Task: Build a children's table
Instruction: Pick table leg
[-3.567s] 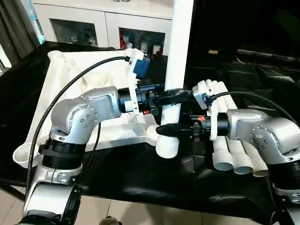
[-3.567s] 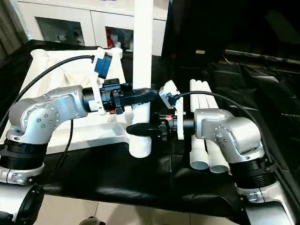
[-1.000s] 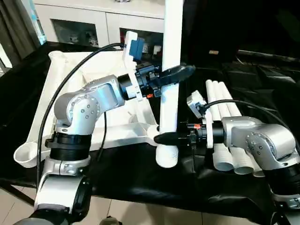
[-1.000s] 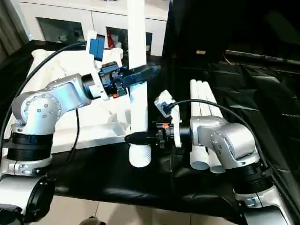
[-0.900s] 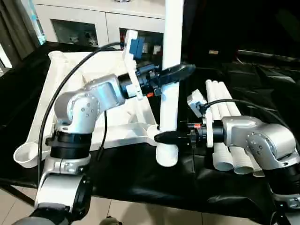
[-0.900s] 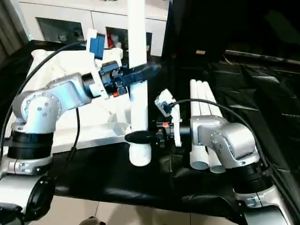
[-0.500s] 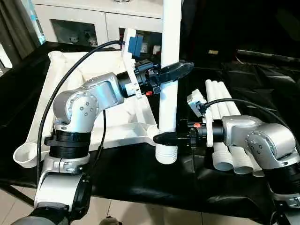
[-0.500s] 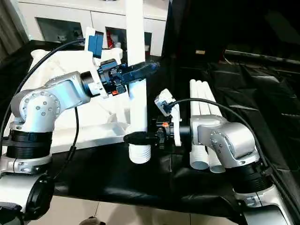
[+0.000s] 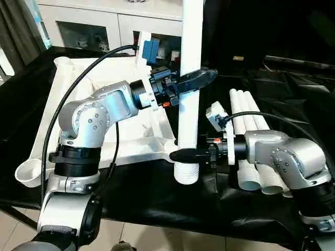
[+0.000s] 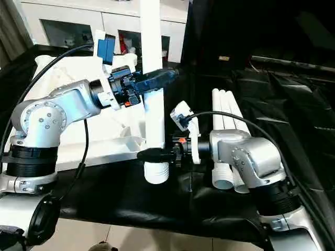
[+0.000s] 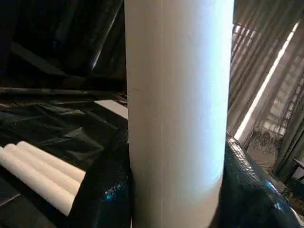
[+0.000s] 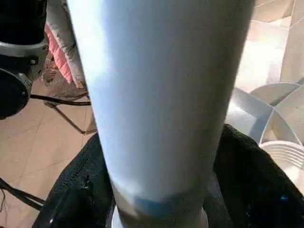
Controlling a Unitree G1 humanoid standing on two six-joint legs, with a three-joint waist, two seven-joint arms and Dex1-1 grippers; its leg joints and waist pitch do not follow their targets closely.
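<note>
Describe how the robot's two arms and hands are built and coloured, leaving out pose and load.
Both arms are silver metal with rounded joint housings and black ribbed collars. Each ends in a black hand, the left hand and the right hand, with two dark fingers. A black cable loops to each wrist, where a white bracket sits; the left one carries a blue block.

A long white tubular plastic leg (image 9: 189, 94) stands upright just right of the white rectangular plastic tabletop (image 9: 89, 104). Three more white tubular legs (image 9: 250, 141) lie side by side further right. A white cabinet with shelves (image 9: 115, 26) stands behind.
</note>
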